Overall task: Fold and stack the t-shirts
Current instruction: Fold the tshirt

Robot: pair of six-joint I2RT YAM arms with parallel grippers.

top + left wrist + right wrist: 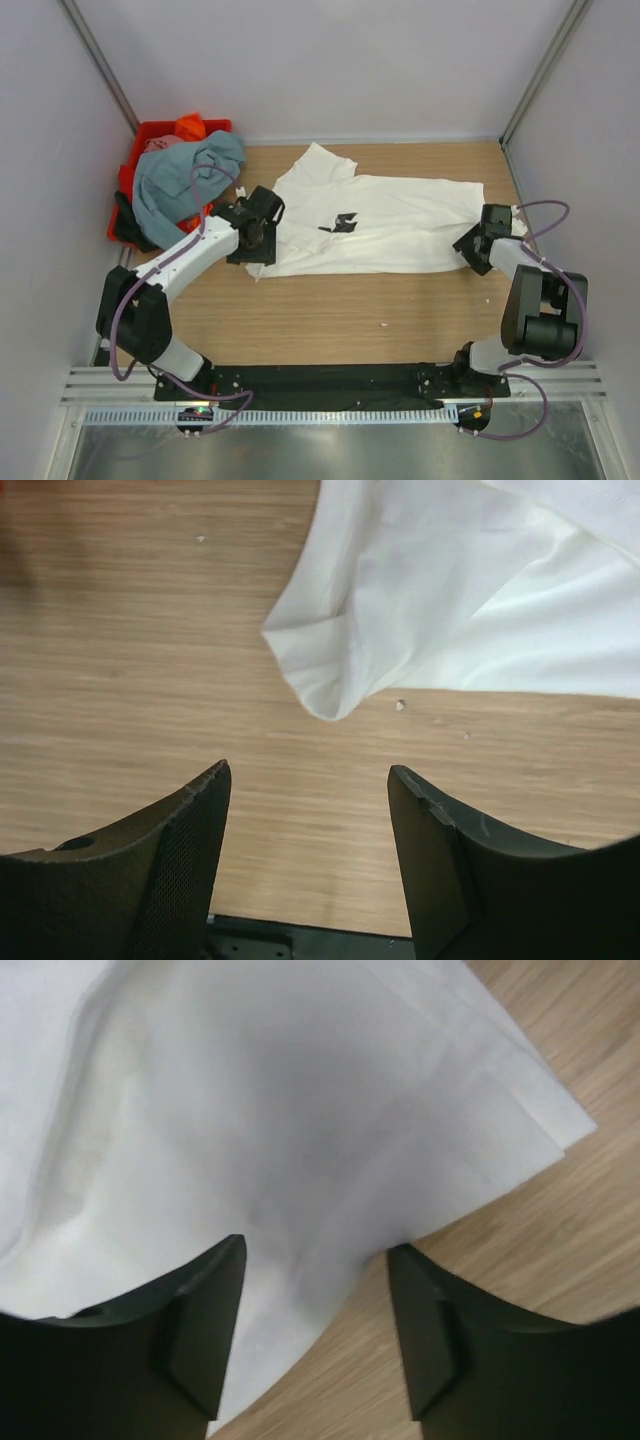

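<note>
Now holding the left gripper (308, 770) wide apart just above bare wood, gripping nothing, with a rumpled corner of the white cloth t-shirt with a black chest print (450, 610) lying just beyond the fingertips. Likewise holding the right gripper (316, 1248) parted at the shirt's right end, hovering over flat cloth beside the hem corner without pinching it. Bracketing the garment from both ends, presumably so that the two arms can take opposite edges together and fold without dragging.

Leaving that shirt spread lengthwise across the middle of the light wooden table (350, 320), collar end to the left, hem to the right, with layered edges at the right corner hinting at one fold already made, though nothing compact yet.

Parking the others at the far left, in and over the red plastic crate (152, 130): draping the dusty grey-blue shirt (178, 185) across its rim, tucking the orange shirt (190, 127) at the far side, probably to save the open wood for one shirt at a time.
</note>
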